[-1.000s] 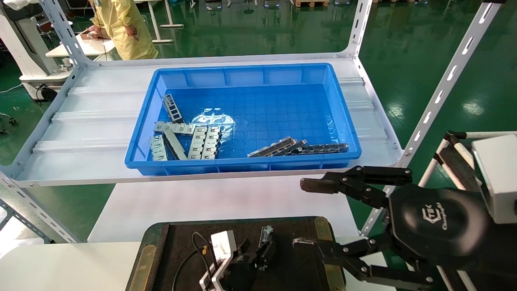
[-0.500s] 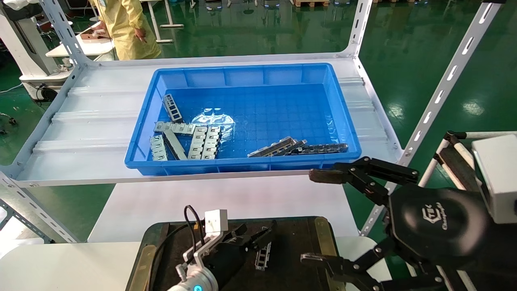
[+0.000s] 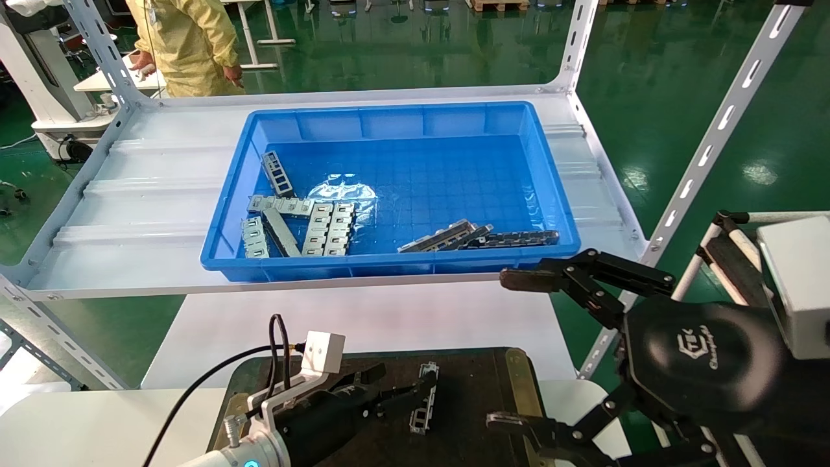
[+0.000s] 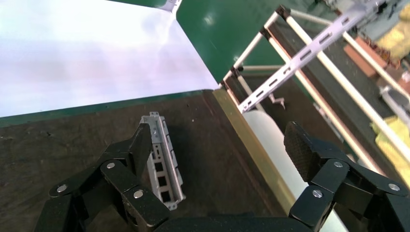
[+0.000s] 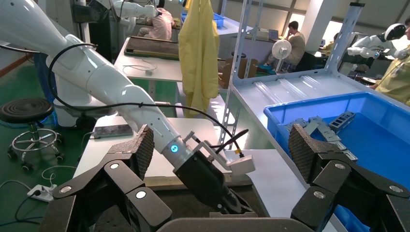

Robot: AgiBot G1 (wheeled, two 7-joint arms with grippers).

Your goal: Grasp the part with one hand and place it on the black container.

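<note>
The part (image 3: 425,403), a silver-grey slotted trough, lies flat on the floor of the black container (image 3: 480,395). My left gripper (image 3: 395,383) hovers low over the container, open, with one finger next to the part and not gripping it. In the left wrist view the part (image 4: 162,159) lies on the dark floor (image 4: 72,130) beside one finger, and the left gripper (image 4: 220,145) is spread wide. My right gripper (image 3: 515,350) is open and empty, raised at the container's right side; it also shows in its own wrist view (image 5: 222,145).
A blue bin (image 3: 389,123) on the white shelf (image 3: 130,214) holds silver plates (image 3: 324,227) and darker strips (image 3: 480,237). A slanted shelf post (image 3: 713,143) stands at the right. A person in yellow (image 3: 188,39) stands behind the shelf at the back left.
My left gripper has let go of the part, which now lies on the container floor, and has drawn back to the left. My right gripper opened wider.
</note>
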